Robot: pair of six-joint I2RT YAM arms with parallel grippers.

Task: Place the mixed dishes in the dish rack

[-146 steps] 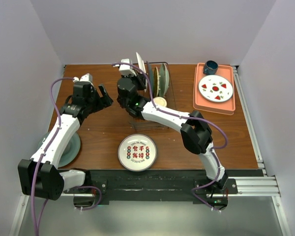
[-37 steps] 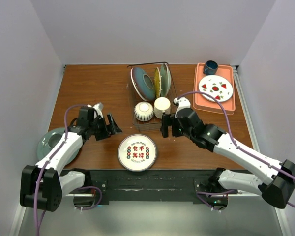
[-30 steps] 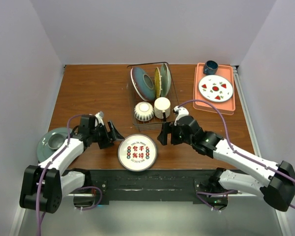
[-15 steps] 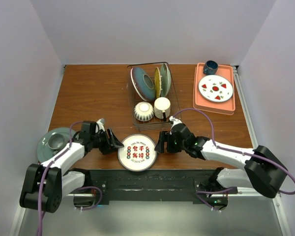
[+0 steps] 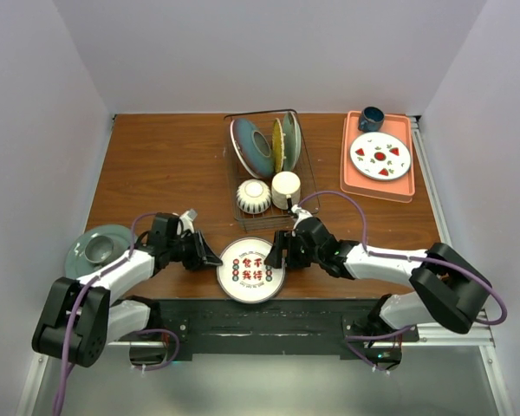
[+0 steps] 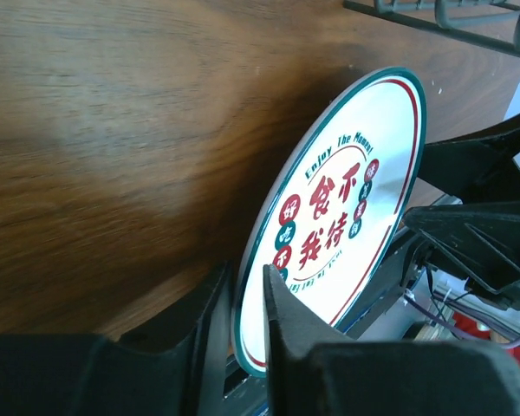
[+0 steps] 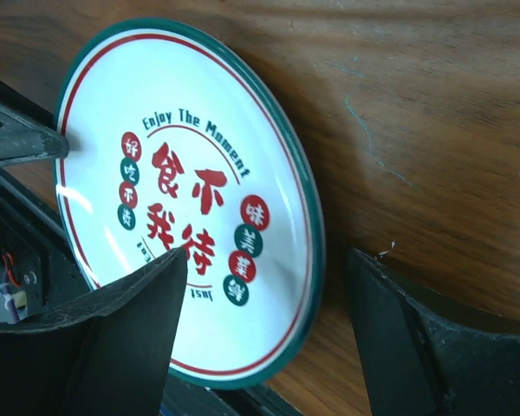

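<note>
A white plate (image 5: pixel 251 270) with a green rim and red characters lies at the table's near edge, its front hanging over the black rail. My left gripper (image 5: pixel 211 258) is shut on its left rim; in the left wrist view the plate (image 6: pixel 347 208) rim sits pinched between the fingers (image 6: pixel 282 338). My right gripper (image 5: pixel 277 252) stands open across the right rim of the plate (image 7: pixel 182 191), one finger over it, one on the wood. The dish rack (image 5: pixel 308 165) holds upright plates, a striped bowl (image 5: pixel 253 196) and a cream mug (image 5: pixel 285 187).
An orange tray (image 5: pixel 354 178) at the back right carries a dark blue mug (image 5: pixel 370 118) and a watermelon-print plate (image 5: pixel 380 156). A pale green plate (image 5: pixel 78 256) with a small cup on it lies at the left edge. Rack wire (image 6: pixel 442 16) shows beyond the plate.
Both arms have come down to the white plate from either side. The left jaws have closed on its left rim. The plate has slid slightly to the right.
</note>
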